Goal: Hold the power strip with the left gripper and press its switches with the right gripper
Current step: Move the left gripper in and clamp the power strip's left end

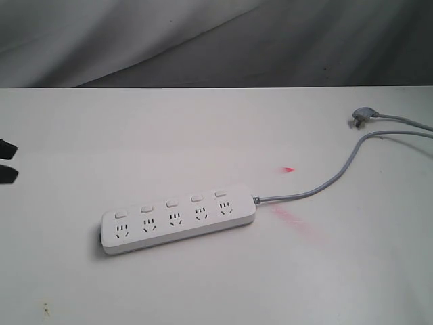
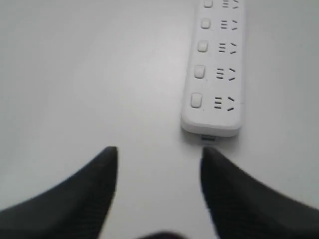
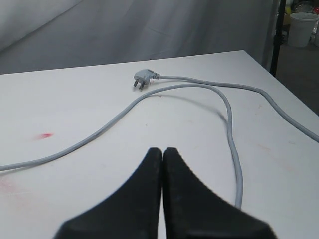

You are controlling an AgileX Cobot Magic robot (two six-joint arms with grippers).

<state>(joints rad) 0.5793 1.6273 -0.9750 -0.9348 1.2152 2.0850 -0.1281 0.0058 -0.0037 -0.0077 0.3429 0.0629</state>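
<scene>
Approach step: left gripper (image 2: 159, 152), parted and empty, faces the end of the power strip (image 1: 179, 220) lying flat on the table (image 1: 67, 122) and must advance to clamp it; right gripper (image 3: 162, 149) is pinched shut

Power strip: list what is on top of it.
Five switches and five sockets on the power strip; nothing else rests there. Its underside against the table is hidden.

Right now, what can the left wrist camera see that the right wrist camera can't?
Only the left wrist view: the strip with its switches, and the open left gripper. Only the right wrist view: the plug, the cord, a red mark and the shut right gripper. Both: the white table.
</scene>
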